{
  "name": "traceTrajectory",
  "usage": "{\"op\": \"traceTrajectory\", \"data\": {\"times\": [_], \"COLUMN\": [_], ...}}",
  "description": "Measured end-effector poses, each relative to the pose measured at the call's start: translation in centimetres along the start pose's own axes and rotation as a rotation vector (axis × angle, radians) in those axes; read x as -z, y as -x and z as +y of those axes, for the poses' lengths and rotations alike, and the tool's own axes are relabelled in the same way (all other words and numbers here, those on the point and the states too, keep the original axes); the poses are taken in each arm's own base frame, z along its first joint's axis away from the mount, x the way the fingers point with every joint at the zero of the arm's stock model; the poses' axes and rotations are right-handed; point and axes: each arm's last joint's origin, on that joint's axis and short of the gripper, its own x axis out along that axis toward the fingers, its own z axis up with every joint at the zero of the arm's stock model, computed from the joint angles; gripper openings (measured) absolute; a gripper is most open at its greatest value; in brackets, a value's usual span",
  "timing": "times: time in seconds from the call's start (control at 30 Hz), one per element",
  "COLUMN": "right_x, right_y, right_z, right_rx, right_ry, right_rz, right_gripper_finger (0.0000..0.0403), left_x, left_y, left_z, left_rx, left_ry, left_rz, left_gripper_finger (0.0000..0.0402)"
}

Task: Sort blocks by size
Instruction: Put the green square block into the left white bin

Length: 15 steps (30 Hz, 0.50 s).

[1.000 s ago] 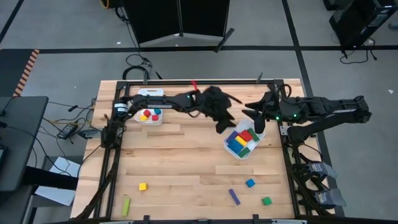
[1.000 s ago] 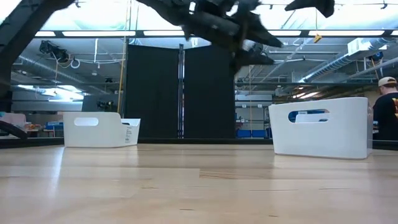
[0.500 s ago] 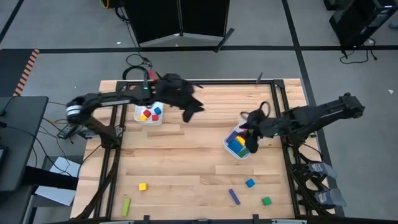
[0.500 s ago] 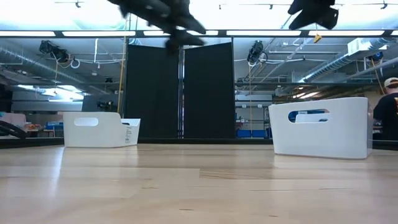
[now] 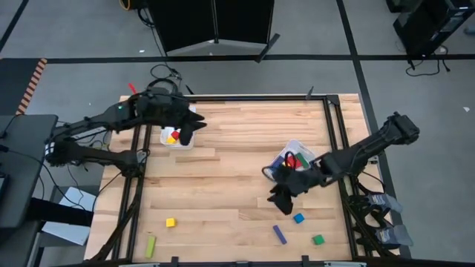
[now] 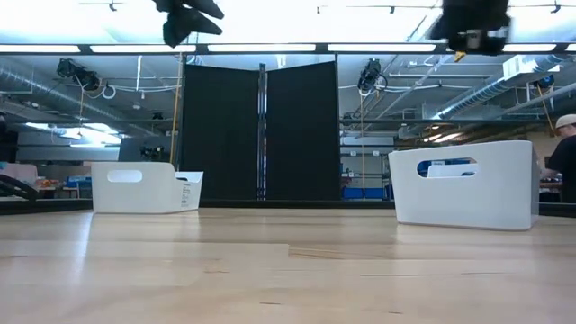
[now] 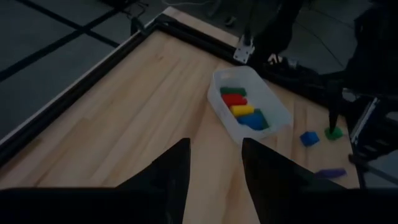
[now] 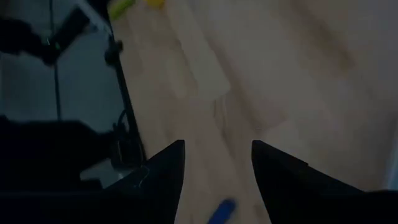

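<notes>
The left gripper (image 5: 194, 126) hangs over the small white plastic bin (image 5: 172, 141) near the table's far left corner; its fingers (image 7: 171, 171) stand apart with nothing between them. That bin holds small red and yellow cube blocks (image 5: 173, 136). The right gripper (image 5: 280, 199) hovers above the pale wooden table (image 5: 223, 185) just in front of the larger white plastic bin (image 5: 297, 152) on the right side, its fingers (image 8: 166, 168) also spread and empty. That bin holds red, yellow, blue and green bar blocks (image 7: 242, 112). Loose pieces lie along the near edge: a small yellow cube (image 5: 170, 222) and a lime-green bar (image 5: 151, 246) toward the near left corner, and a purple bar (image 5: 280, 234), a small blue cube (image 5: 298, 218) and a small green cube (image 5: 318, 239) toward the near right.
</notes>
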Motion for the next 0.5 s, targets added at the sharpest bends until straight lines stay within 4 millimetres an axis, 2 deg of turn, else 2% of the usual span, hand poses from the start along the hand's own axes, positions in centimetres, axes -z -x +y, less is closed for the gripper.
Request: {"op": "traceTrajectory", "data": {"times": [0.2,0.4,0.5], "right_x": [3.6,8.1,10.2], "right_y": [-0.3,1.4,1.9], "right_z": [1.0,1.0,0.8], "right_rx": [0.046,0.207,0.304], "right_ry": [-0.045,-0.148,-0.212], "right_rz": [0.124,0.262,0.274], "right_gripper_finger": [0.0197,0.0197,0.0197], "left_x": [0.3,0.3,0.3], "left_y": [1.8,1.9,1.7], "left_z": [-0.1,0.0,0.0], "left_rx": [-0.005,-0.026,-0.032], "left_ry": [-0.019,-0.02,-0.018], "left_rz": [-0.011,-0.021,-0.017], "left_gripper_finger": [0.0152,0.0152,0.0152]}}
